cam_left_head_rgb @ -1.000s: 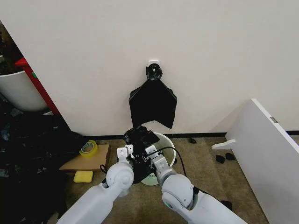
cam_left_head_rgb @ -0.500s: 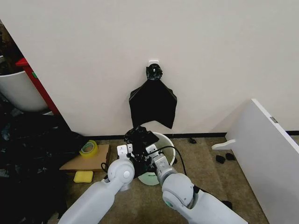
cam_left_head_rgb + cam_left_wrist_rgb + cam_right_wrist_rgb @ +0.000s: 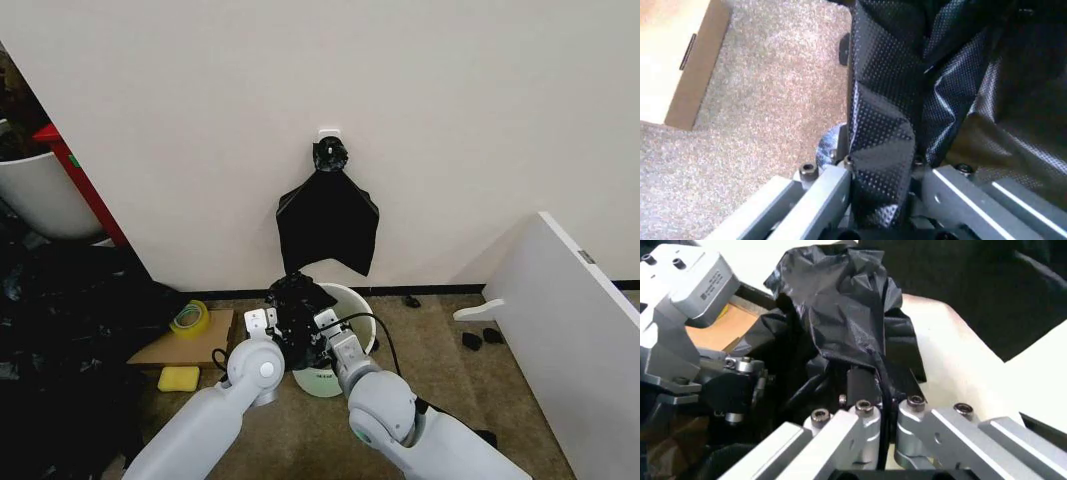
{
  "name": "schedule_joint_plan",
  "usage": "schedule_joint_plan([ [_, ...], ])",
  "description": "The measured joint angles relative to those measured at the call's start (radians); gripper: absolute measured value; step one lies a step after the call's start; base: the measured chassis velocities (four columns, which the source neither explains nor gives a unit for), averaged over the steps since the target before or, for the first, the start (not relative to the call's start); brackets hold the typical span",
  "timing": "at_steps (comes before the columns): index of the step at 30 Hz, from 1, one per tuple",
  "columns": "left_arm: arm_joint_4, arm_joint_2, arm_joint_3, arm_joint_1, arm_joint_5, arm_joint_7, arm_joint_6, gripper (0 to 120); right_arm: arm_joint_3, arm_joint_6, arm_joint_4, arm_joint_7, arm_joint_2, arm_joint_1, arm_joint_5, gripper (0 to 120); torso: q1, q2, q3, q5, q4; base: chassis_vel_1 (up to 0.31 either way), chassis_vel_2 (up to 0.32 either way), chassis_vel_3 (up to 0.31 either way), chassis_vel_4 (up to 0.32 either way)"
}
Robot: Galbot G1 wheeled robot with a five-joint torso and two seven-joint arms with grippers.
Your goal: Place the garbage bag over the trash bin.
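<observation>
The garbage bag (image 3: 298, 297) is a crumpled black wad held over the near-left rim of the trash bin (image 3: 352, 303), a cream-white round bin on the carpet below the wall. My left gripper (image 3: 272, 320) is shut on a strip of the bag (image 3: 881, 150), which runs up out from between its fingers (image 3: 833, 192). My right gripper (image 3: 318, 326) is shut on the bag too, and the plastic (image 3: 840, 310) bunches above its fingers (image 3: 860, 385). The two grippers stand close together, side by side. Most of the bin's opening is hidden behind them.
A flat black bundle of bags (image 3: 327, 215) hangs on the wall above the bin. To the left lie a cardboard box (image 3: 190, 345) with a tape roll (image 3: 189, 318), a yellow sponge (image 3: 178, 378) and dark plastic sheeting (image 3: 60, 330). A white panel (image 3: 580, 330) leans at right.
Both grippers, the left one newly shut on the bag and the right one still shut on it, have edged slightly forward toward the wall. The left arm has shifted a little to the left.
</observation>
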Motion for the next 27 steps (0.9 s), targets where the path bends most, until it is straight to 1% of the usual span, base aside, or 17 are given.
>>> schedule_joint_plan([
  [5, -0.019, 0.015, -0.031, 0.028, 0.011, 0.027, -0.049, 1, 0.015, 0.004, 0.017, 0.004, -0.005, -0.015, -0.001, 0, 0.000, 0.000, 0.000, -0.0003, -0.0001, 0.000, 0.000, 0.000, 0.000],
  [6, -0.019, 0.015, -0.031, 0.028, 0.011, 0.027, -0.049, 1, 0.015, 0.004, 0.017, 0.004, -0.005, -0.015, -0.001, 0, 0.000, 0.000, 0.000, -0.0003, -0.0001, 0.000, 0.000, 0.000, 0.000],
  [9, -0.048, 0.037, -0.063, 0.050, 0.023, 0.045, -0.083, 1, 0.040, 0.006, 0.047, 0.013, -0.013, -0.033, 0.002, 0, 0.000, 0.000, 0.000, 0.0001, 0.0005, 0.000, 0.000, 0.000, 0.000],
  [10, -0.048, 0.037, -0.063, 0.050, 0.023, 0.045, -0.083, 1, 0.040, 0.006, 0.047, 0.013, -0.013, -0.033, 0.002, 0, 0.000, 0.000, 0.000, 0.0001, 0.0005, 0.000, 0.000, 0.000, 0.000],
  [13, -0.088, 0.061, -0.092, 0.074, 0.021, 0.058, -0.110, 1, 0.088, 0.007, 0.090, 0.020, -0.033, -0.065, 0.015, 0, 0.000, 0.000, 0.000, 0.0001, 0.0001, 0.000, 0.000, 0.000, 0.000],
  [14, -0.088, 0.061, -0.092, 0.074, 0.021, 0.058, -0.110, 1, 0.088, 0.007, 0.090, 0.020, -0.033, -0.065, 0.015, 0, 0.000, 0.000, 0.000, 0.0001, 0.0001, 0.000, 0.000, 0.000, 0.000],
  [18, -0.126, 0.085, -0.128, 0.104, 0.012, 0.065, -0.137, 1, 0.164, 0.009, 0.152, 0.023, -0.061, -0.120, 0.032, 0, 0.000, 0.000, 0.000, 0.0001, 0.0003, 0.000, 0.000, 0.000, 0.000],
  [19, -0.133, 0.089, -0.134, 0.108, 0.008, 0.065, -0.140, 1, 0.187, 0.010, 0.166, 0.022, -0.069, -0.138, 0.034, 0, 0.000, 0.000, 0.000, 0.0000, 0.0002, 0.000, 0.000, 0.000, 0.000],
  [20, -0.133, 0.089, -0.134, 0.108, 0.008, 0.065, -0.140, 1, 0.187, 0.010, 0.166, 0.022, -0.069, -0.138, 0.034, 0, 0.000, 0.000, 0.000, 0.0000, 0.0002, 0.000, 0.000, 0.000, 0.000],
  [23, -0.159, 0.101, -0.147, 0.120, -0.001, 0.065, -0.144, 1, 0.250, 0.025, 0.188, 0.016, -0.093, -0.200, 0.035, 0, 0.000, 0.000, 0.000, 0.0001, 0.0001, 0.000, 0.000, 0.000, 0.000],
  [24, -0.159, 0.101, -0.147, 0.120, -0.001, 0.065, -0.144, 1, 0.250, 0.025, 0.188, 0.016, -0.093, -0.200, 0.035, 0, 0.000, 0.000, 0.000, 0.0001, 0.0001, 0.000, 0.000, 0.000, 0.000],
  [27, -0.187, 0.110, -0.154, 0.135, -0.004, 0.065, -0.144, 1, 0.298, 0.036, 0.204, 0.009, -0.105, -0.255, 0.035, 0, 0.000, 0.000, 0.000, 0.0002, 0.0001, 0.000, 0.000, 0.000, 0.000],
])
